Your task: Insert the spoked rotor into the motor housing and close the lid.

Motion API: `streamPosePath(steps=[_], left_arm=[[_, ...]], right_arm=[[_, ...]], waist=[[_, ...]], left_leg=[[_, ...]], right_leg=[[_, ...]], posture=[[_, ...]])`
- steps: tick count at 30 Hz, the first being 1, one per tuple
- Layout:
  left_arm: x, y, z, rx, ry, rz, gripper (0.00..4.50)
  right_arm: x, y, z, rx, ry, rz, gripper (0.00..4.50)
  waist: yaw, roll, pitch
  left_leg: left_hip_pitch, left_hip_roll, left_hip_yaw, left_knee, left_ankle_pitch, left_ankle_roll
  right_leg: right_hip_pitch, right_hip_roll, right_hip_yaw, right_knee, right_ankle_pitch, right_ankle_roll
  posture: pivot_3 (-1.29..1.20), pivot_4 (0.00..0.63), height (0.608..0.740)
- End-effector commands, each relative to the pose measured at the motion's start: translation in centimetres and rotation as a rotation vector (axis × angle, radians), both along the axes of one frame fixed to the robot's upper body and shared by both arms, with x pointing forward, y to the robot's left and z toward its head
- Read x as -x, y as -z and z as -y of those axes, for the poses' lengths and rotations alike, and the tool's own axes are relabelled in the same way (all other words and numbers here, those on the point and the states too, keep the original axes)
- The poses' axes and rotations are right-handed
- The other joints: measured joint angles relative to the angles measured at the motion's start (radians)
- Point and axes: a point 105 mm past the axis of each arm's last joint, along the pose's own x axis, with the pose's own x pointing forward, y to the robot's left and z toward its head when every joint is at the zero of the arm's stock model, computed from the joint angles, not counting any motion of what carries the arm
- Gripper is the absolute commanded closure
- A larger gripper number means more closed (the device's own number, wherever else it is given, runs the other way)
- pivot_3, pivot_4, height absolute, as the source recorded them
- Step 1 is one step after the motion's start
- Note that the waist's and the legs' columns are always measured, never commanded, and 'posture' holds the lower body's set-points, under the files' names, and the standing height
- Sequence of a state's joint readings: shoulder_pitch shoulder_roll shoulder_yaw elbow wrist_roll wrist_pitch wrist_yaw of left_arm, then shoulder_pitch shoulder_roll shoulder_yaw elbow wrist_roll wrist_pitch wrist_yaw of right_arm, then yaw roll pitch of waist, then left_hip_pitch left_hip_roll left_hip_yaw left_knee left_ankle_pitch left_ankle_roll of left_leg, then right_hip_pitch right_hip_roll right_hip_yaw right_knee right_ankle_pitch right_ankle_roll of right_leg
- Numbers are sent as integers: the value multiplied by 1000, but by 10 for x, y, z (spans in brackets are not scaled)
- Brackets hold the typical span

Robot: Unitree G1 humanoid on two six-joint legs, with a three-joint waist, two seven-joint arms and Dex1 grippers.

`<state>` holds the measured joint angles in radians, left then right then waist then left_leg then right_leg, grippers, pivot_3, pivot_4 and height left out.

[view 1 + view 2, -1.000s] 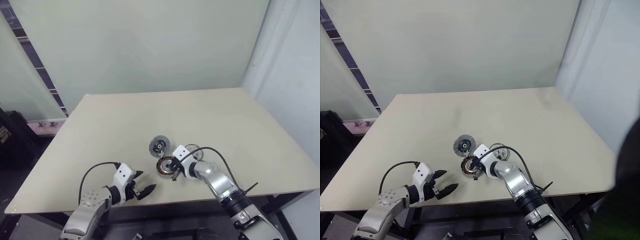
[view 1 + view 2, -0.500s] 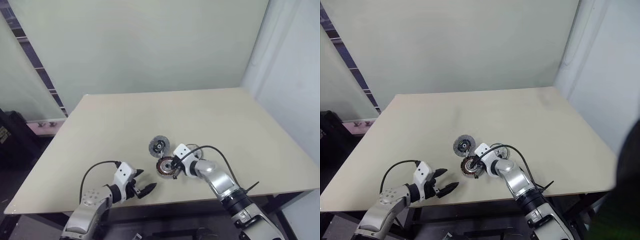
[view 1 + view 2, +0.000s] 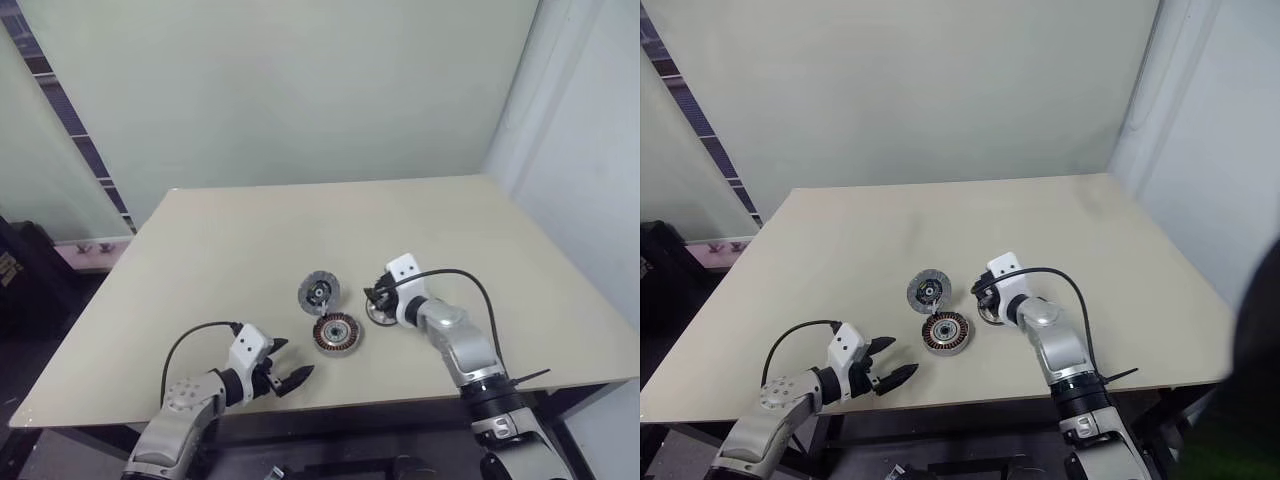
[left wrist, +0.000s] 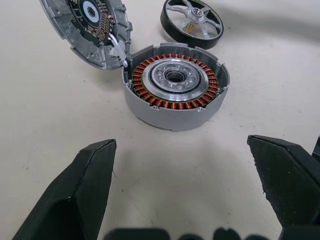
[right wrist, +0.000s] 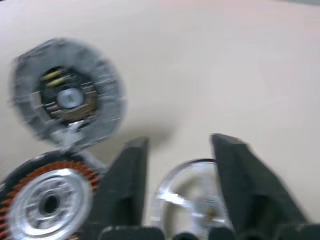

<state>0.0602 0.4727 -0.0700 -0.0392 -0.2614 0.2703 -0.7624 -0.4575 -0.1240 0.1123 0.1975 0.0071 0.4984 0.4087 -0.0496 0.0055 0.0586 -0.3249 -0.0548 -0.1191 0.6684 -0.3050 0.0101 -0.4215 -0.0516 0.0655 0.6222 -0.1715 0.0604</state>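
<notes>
The motor housing (image 3: 335,332), a silvery cup with copper windings, stands open-topped near the table's front middle. The grey lid (image 3: 318,292) leans tilted at its far edge, its inner side showing in the left wrist view (image 4: 87,25). To the right of the housing lies the spoked rotor (image 4: 192,22), flat on the table. My right gripper (image 3: 373,296) hovers over the rotor (image 5: 190,200), open, with a finger on either side of it. My left gripper (image 3: 285,378) is open near the front edge, pointing at the housing (image 4: 175,85) from a short distance.
The beige table (image 3: 250,240) stretches wide behind the parts, with its front edge just behind both grippers. A pale wall rises at the back, and a dark-tiled strip (image 3: 70,120) runs down at the far left.
My right gripper has left the housing, moved right and up to the rotor, and is still open. The housing now shows uncovered. The left gripper has stayed still.
</notes>
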Motion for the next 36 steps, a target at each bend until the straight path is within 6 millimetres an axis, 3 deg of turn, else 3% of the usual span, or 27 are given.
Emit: streamPosePath(steps=[1, 4, 11, 23, 33, 36], left_arm=[[-8, -12, 0, 11, 2, 56, 0], [-9, -13, 1, 12, 6, 58, 0], [-10, -14, 3, 13, 13, 63, 0], [-12, -16, 2, 5, 17, 73, 0], [-10, -17, 0, -3, 11, 74, 0], [-10, -17, 0, -4, 13, 73, 0]], right_arm=[[-8, -22, 22, -30, 90, 68, 1013], [-11, -21, 36, -22, 144, 58, 52], [-12, 2, 49, -67, 212, -79, 52], [-12, 41, 31, -289, 191, -301, 52], [-8, 49, 20, -423, 186, -380, 52], [-7, 48, 19, -458, 191, -387, 650]], waist=[[0, 0, 0], [0, 0, 0], [0, 0, 0], [-1, 0, 0], [-1, 0, 0], [-1, 0, 0]], left_leg=[[0, 0, 0, 0, 0, 0], [0, 0, 0, 0, 0, 0], [0, 0, 1, 0, 0, 0], [0, 0, 1, 0, 0, 0], [0, 0, 1, 0, 0, 0], [0, 0, 1, 0, 0, 0]], right_leg=[[0, 0, 0, 0, 0, 0], [0, 0, 0, 0, 0, 0], [0, 0, 1, 0, 0, 0], [0, 1, 1, 0, 0, 0], [0, 1, 2, 0, 0, 0], [0, 1, 2, 0, 0, 0]], posture=[[0, 0, 740], [0, 0, 740], [0, 0, 740], [0, 0, 740], [0, 0, 740], [0, 0, 740]])
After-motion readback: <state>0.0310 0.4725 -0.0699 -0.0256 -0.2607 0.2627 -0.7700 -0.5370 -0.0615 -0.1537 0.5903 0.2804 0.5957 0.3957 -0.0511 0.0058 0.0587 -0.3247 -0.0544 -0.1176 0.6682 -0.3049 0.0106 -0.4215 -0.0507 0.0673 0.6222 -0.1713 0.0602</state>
